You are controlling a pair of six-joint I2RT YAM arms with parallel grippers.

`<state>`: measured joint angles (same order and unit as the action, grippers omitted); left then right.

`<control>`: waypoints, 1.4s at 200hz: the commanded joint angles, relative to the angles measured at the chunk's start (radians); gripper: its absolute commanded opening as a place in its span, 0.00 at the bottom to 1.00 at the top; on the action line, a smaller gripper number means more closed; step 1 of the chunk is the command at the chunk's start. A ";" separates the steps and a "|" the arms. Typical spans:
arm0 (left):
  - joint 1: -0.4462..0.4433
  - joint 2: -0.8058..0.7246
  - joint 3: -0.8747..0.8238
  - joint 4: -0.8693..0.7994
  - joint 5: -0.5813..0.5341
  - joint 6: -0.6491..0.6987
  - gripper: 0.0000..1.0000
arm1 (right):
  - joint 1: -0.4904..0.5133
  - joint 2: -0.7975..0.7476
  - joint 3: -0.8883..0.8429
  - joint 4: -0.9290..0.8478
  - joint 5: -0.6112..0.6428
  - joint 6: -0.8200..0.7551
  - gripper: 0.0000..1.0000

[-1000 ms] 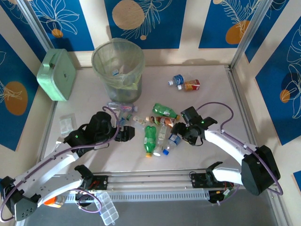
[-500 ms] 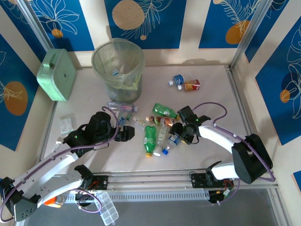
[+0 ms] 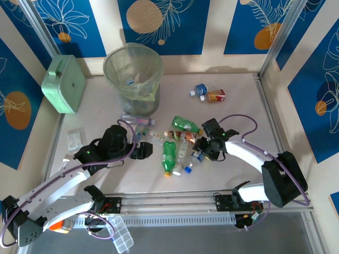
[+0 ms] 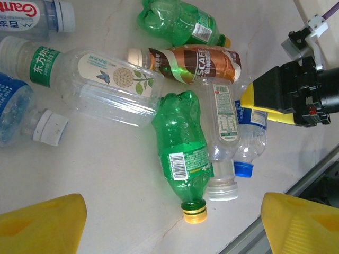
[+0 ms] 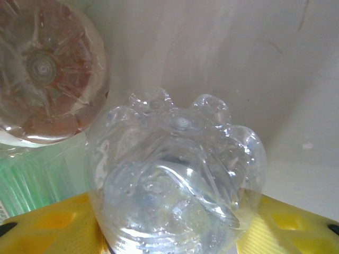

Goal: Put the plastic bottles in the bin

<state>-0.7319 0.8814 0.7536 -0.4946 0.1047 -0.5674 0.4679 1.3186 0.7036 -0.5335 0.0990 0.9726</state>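
Over the last second the right arm has drawn its elbow in toward the table's middle and its jaws have narrowed, while the left arm has kept its place. The yellow fingers (image 5: 47, 230) of the right gripper (image 3: 200, 152) press in on both sides of a small clear plastic bottle with a blue cap (image 4: 249, 140). They grasp it near its lobed base as it lies on the pale table (image 3: 238, 111).

Just beside that bottle lies a clear bottle with a white cap (image 4: 222, 127). A green plastic bottle with a yellow cap (image 4: 183, 148) touches the white-capped one on its other side. A brown-labelled bottle (image 4: 196, 64) lies across their bases, and a second green bottle (image 4: 175, 21) lies just beyond it. A larger clear bottle with a green label (image 4: 95, 79) rests to the left of the cluster.

The left gripper (image 3: 143, 151) hovers near this cluster with its jaws spread wide and nothing between them.

Well apart, toward the far right, a blue-capped bottle (image 3: 200, 90) and a red-labelled bottle (image 3: 216, 96) lie together. The tall round translucent bin with a pale-green liner (image 3: 114, 79) stands at the far left of the table, with a mint-green rectangular box (image 3: 63, 83) beside it.
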 commanded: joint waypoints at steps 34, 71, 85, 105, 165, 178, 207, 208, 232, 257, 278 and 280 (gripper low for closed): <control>-0.028 0.033 0.026 0.034 0.048 0.005 0.86 | -0.029 -0.159 -0.016 -0.040 -0.078 -0.041 0.58; -0.047 0.042 0.035 0.096 0.096 -0.017 0.91 | -0.033 -0.290 0.012 -0.042 -0.137 -0.078 0.57; -0.050 0.057 0.044 0.127 0.138 -0.030 0.93 | -0.032 -0.341 0.030 -0.031 -0.166 -0.094 0.57; -0.051 0.085 0.055 0.197 0.223 -0.062 0.97 | -0.031 -0.409 0.054 -0.001 -0.203 -0.102 0.57; -0.055 0.210 0.103 0.448 0.459 -0.172 0.99 | 0.001 -0.533 0.078 0.171 -0.316 -0.090 0.57; -0.056 0.249 0.111 0.521 0.522 -0.212 0.99 | 0.011 -0.544 0.076 0.203 -0.325 -0.071 0.57; -0.078 0.315 0.123 0.655 0.582 -0.271 0.99 | 0.040 -0.555 0.075 0.283 -0.354 -0.046 0.57; -0.079 0.316 0.123 0.658 0.584 -0.272 0.99 | 0.041 -0.556 0.074 0.285 -0.354 -0.047 0.57; -0.096 0.352 0.127 0.755 0.632 -0.308 1.00 | 0.061 -0.564 0.075 0.315 -0.344 -0.042 0.57; -0.107 0.373 0.125 0.831 0.653 -0.340 0.98 | 0.073 -0.566 0.067 0.346 -0.340 -0.022 0.57; -0.112 0.381 0.122 0.857 0.658 -0.349 0.94 | 0.080 -0.564 0.064 0.357 -0.335 -0.016 0.57; -0.112 0.382 0.122 0.857 0.658 -0.349 0.94 | 0.081 -0.564 0.065 0.358 -0.335 -0.016 0.57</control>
<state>-0.8310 1.2537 0.8463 0.2581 0.7136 -0.8864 0.5377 0.7670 0.7521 -0.2241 -0.2214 0.9363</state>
